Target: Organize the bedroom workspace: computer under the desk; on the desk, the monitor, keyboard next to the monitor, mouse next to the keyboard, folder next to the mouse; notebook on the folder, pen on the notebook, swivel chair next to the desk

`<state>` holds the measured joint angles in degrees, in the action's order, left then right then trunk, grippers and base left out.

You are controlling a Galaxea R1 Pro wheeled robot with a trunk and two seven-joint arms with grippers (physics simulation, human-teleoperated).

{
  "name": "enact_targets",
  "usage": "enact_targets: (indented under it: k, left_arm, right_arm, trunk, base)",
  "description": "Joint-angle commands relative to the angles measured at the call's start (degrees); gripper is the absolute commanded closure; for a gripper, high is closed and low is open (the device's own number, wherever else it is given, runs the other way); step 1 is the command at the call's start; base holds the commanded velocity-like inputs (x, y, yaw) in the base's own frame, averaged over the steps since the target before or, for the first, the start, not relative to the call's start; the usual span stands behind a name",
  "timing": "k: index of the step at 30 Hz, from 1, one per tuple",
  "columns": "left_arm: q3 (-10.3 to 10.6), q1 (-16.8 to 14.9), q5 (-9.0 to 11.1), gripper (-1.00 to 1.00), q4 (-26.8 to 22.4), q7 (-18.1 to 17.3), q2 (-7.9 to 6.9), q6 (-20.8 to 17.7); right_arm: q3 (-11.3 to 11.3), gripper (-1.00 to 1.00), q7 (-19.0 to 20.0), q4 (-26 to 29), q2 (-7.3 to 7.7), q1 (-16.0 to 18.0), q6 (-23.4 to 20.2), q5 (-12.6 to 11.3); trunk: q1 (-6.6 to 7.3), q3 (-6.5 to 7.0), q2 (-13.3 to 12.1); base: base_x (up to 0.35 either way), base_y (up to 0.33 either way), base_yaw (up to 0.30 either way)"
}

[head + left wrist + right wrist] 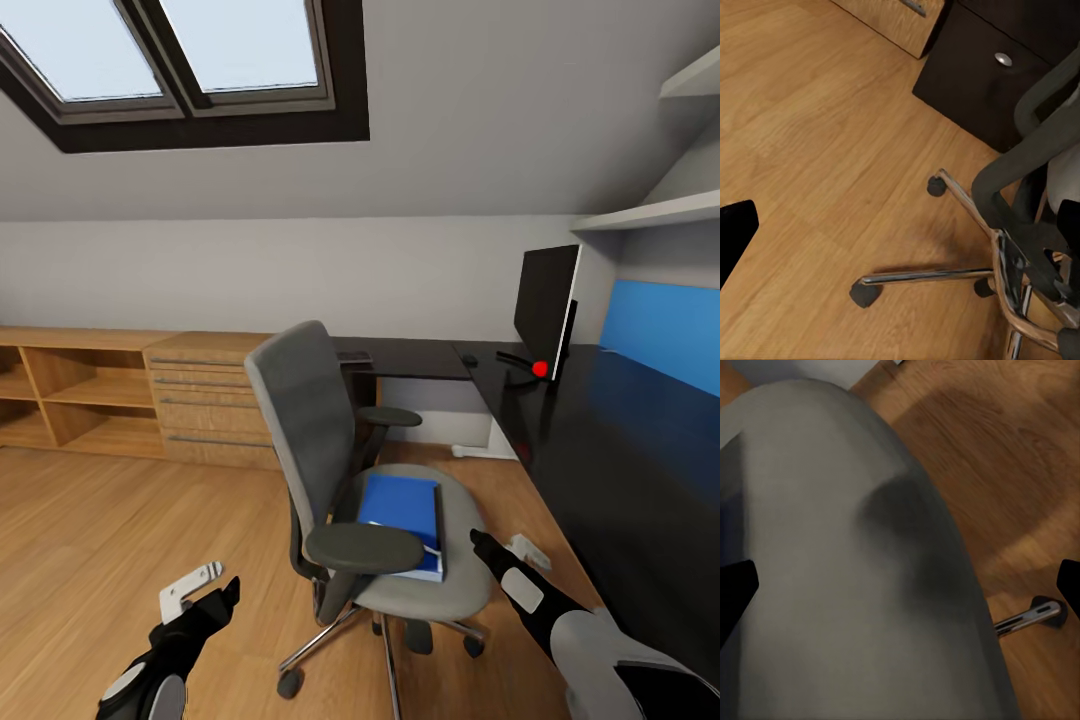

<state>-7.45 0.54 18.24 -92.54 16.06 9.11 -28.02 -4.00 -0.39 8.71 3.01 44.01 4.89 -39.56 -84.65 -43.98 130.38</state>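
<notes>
The grey swivel chair (335, 470) stands on the wooden floor in front of the black desk (610, 450), its back turned to the left. The blue folder (402, 510) lies flat on its seat. The monitor (546, 300) stands upright on the desk, seen edge-on. A small dark oval (468, 358), perhaps the mouse, lies left of the monitor's base. My right gripper (488, 546) hovers open just right of the seat's edge, over the grey cushion (855, 570). My left gripper (222, 596) is open, low and left of the chair, above its metal base (967, 274).
A light wooden chest (205, 410) and open shelves (70, 395) line the back wall on the left. The desk's dark drawer unit (982, 82) with a silver knob stands behind the chair's wheels. A flat dark item (352, 356) lies on the desk's far wing. White shelves (650, 212) hang above.
</notes>
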Motion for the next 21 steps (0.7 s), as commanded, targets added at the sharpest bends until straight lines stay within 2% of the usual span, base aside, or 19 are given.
enact_targets:
  k: [1, 3, 7, 13, 18, 21]
  left_arm:
    - [-0.26, -0.01, 1.22, -1.00, -0.09, 0.31, 0.03, -0.19]
    - [-0.70, -0.01, 3.33, -1.00, -0.11, 0.17, 0.01, -0.19]
    - [-0.97, -0.01, 5.22, -1.00, -0.13, 0.09, -0.03, -0.19]
    - [-1.15, -0.01, 6.43, -1.00, -0.18, 0.03, -0.06, -0.19]
    - [-1.16, -0.01, 6.53, -1.00, -0.18, 0.03, -0.06, -0.19]
    - [-1.22, -0.01, 6.54, -1.00, -0.18, 0.03, -0.06, -0.19]
  right_arm:
    - [-0.39, -1.00, -0.04, 0.01, -0.01, 0.02, 0.06, 0.10]
    - [-0.39, -1.00, -0.06, 0.00, 0.16, 0.02, 0.04, 0.08]
    - [-0.39, -1.00, -0.10, 0.00, 0.50, 0.02, 0.04, 0.04]
    - [-0.39, -1.00, -0.13, -0.01, 0.82, 0.02, 0.03, 0.01]
    - [-0.39, -1.00, -0.09, 0.02, 0.85, 0.02, 0.03, 0.01]
    - [-0.39, -1.00, -0.04, 0.10, 0.76, 0.02, 0.11, 0.01]
  trunk:
    - [0.01, -0.05, 0.02]
    - [-0.21, -0.23, 0.42]
    - [-1.09, -0.95, 2.03]
    - [-2.41, -2.02, 4.44]
    - [-3.51, -2.92, 6.44]
    - [-3.51, -2.92, 6.44]
  base:
    - [0.006, 0.000, 0.000]
    - [0.003, 0.000, 0.000]
    - [0.002, 0.000, 0.000]
    - [0.000, 0.000, 0.000]
    - [0.000, 0.000, 0.000]
    - [0.000, 0.000, 0.000]
